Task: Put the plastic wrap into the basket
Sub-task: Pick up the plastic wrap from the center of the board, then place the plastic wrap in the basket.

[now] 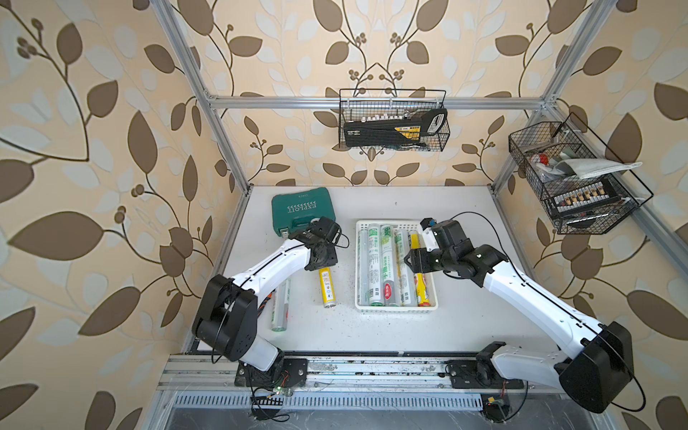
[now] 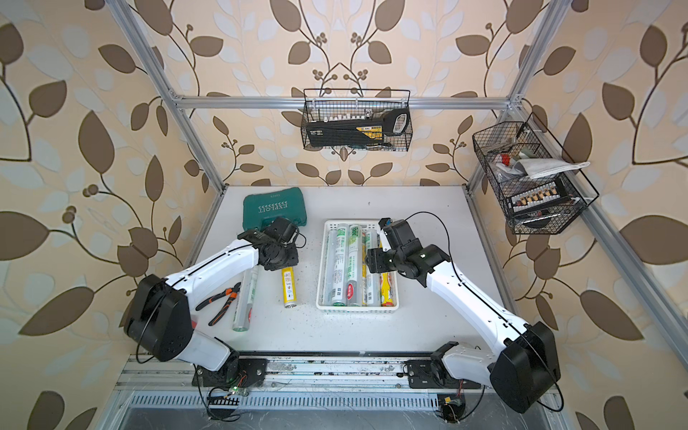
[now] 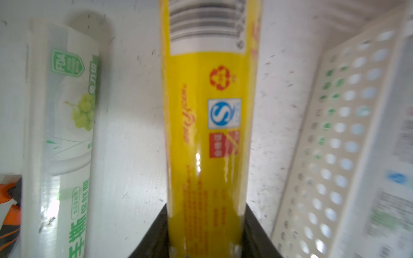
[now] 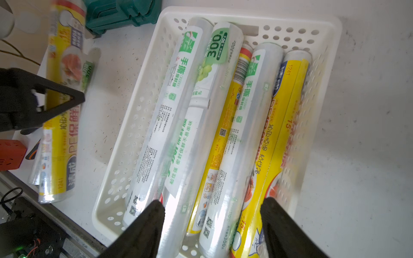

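A yellow and red roll of plastic wrap [image 1: 327, 286] [image 3: 207, 116] is held up off the table, left of the basket. My left gripper [image 1: 322, 261] [image 3: 206, 207] is shut near its middle, one finger [image 4: 55, 98] showing against the roll [image 4: 60, 116]. A silver-green roll [image 1: 280, 309] [image 2: 245, 298] [image 3: 64, 125] rests further left, partly under the left arm. The white perforated basket [image 1: 394, 309] [image 2: 357, 309] [image 4: 125, 125] holds several rolls [image 1: 387, 264] [image 4: 192, 111] side by side. My right gripper [image 1: 408, 260] [image 4: 212, 202] hovers open over the basket's rolls, holding nothing.
A teal tool case [image 1: 302, 210] sits at the back left, close behind the left wrist. Orange-handled pliers [image 2: 221, 301] lie beside the left arm. Black wire baskets [image 1: 394, 123] [image 1: 573, 178] hang on the frame at the back and right.
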`<move>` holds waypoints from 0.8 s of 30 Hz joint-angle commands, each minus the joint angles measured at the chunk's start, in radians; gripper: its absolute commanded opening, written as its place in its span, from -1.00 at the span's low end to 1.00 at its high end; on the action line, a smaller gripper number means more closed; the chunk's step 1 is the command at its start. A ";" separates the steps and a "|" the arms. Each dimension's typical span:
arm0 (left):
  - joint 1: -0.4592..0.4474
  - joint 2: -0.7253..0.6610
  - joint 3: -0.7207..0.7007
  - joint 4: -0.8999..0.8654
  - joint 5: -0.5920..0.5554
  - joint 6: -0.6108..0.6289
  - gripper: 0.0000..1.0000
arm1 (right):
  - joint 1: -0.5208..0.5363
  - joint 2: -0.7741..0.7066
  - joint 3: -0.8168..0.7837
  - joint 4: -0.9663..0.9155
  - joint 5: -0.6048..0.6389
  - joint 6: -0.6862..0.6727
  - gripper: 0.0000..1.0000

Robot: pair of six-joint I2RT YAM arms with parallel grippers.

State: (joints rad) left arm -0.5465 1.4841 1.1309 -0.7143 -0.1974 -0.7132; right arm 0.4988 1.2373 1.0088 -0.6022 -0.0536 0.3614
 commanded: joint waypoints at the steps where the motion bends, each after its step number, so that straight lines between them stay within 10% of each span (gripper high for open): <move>1: -0.060 -0.082 0.105 -0.044 0.021 -0.030 -0.36 | -0.009 -0.006 -0.007 -0.011 -0.005 0.001 0.42; 24: -0.419 0.448 0.690 -0.008 -0.028 -0.147 -0.28 | -0.424 -0.147 -0.130 -0.036 -0.146 0.047 0.42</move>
State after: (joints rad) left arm -0.9504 1.9045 1.7443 -0.7456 -0.2050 -0.8356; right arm 0.0887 1.1072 0.8944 -0.6277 -0.1482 0.4103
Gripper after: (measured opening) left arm 0.425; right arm 0.711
